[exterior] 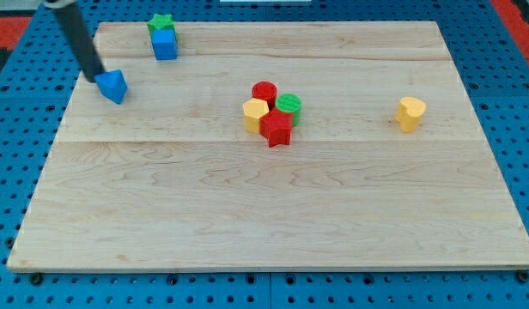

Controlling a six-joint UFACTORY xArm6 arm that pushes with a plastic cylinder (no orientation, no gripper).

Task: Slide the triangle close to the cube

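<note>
Your rod (76,39) slanted down from the view's top-left corner, and its tip (99,78) met the blue triangle (113,86) on that block's 10 o'clock side, touching or all but touching it. The arm carried no gripper, so there was nothing to read as wide, narrow or holding; the rod's end was the only working part you had in view.

The triangle lay near the desk's (247,206) left edge, in the upper-left part of the wooden board. The blue cube (165,45) stood at about 1 o'clock from the triangle, near but clearly apart from it, close to the board's top edge. A green star (161,23) sat at the cube's 12 o'clock, touching it or just behind it.

Near the board's middle, four blocks huddled together: a red cylinder (264,92) at the top, a green cylinder (288,106) at its 4 o'clock, a yellow block (255,112) at its 7 o'clock, and a red star (276,129) at the cluster's 6 o'clock. They pressed against one another. That group lay well apart from the triangle, at its 3 o'clock.

A second yellow block (410,112), its shape hard to make out, stood alone toward the view's right, at 3 o'clock from the cluster.
</note>
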